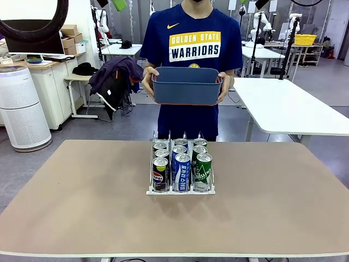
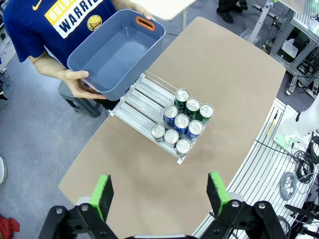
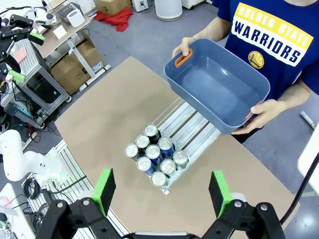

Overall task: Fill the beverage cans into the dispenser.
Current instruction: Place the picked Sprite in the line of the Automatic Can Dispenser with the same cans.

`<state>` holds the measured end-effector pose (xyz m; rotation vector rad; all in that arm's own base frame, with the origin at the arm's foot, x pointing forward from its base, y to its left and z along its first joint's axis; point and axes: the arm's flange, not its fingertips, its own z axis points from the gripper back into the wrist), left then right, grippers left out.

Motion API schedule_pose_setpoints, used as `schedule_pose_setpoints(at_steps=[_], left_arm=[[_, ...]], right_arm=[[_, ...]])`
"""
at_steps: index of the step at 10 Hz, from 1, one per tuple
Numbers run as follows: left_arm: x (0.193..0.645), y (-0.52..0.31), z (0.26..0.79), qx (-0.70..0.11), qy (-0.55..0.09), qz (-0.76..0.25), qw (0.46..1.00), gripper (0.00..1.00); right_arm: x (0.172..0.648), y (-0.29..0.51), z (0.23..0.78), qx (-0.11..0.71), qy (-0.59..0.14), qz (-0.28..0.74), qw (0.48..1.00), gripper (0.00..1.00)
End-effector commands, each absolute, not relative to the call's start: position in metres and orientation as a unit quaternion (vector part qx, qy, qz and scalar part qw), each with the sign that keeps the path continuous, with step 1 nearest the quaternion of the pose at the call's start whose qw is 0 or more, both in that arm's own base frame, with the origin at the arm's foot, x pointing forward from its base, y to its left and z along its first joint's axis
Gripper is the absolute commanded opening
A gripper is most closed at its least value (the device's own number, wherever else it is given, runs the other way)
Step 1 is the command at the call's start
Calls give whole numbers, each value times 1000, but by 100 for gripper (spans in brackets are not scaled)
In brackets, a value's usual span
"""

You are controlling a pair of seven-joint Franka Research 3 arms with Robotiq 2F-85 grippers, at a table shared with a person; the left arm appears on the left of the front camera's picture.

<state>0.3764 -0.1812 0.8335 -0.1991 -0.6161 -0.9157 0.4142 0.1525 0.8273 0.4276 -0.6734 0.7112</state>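
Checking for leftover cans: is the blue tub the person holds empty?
Empty: both wrist views look into the blue tub and show only its bare floor.

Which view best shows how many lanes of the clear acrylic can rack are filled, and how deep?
The left wrist view: from above, the clear acrylic can rack shows three lanes with three cans each bunched at one end, empty rails behind. The right wrist view shows the same. The front view partly hides the rear rows.

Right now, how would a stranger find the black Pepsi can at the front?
On the brown table stands a clear acrylic rack holding nine slim cans. The black Pepsi can stands frontmost in its left lane; its front-row neighbours are blue-and-white and green.
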Motion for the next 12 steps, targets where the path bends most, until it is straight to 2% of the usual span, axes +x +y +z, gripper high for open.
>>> schedule_pose_setpoints(at_steps=[1, 12], left_arm=[[376, -180, 833, -95, -297, -432, 846, 100], [376, -180, 833, -95, -297, -432, 846, 100]], right_arm=[[413, 152, 828, 204, -322, 339, 860, 100], [413, 152, 828, 204, -322, 339, 860, 100]])
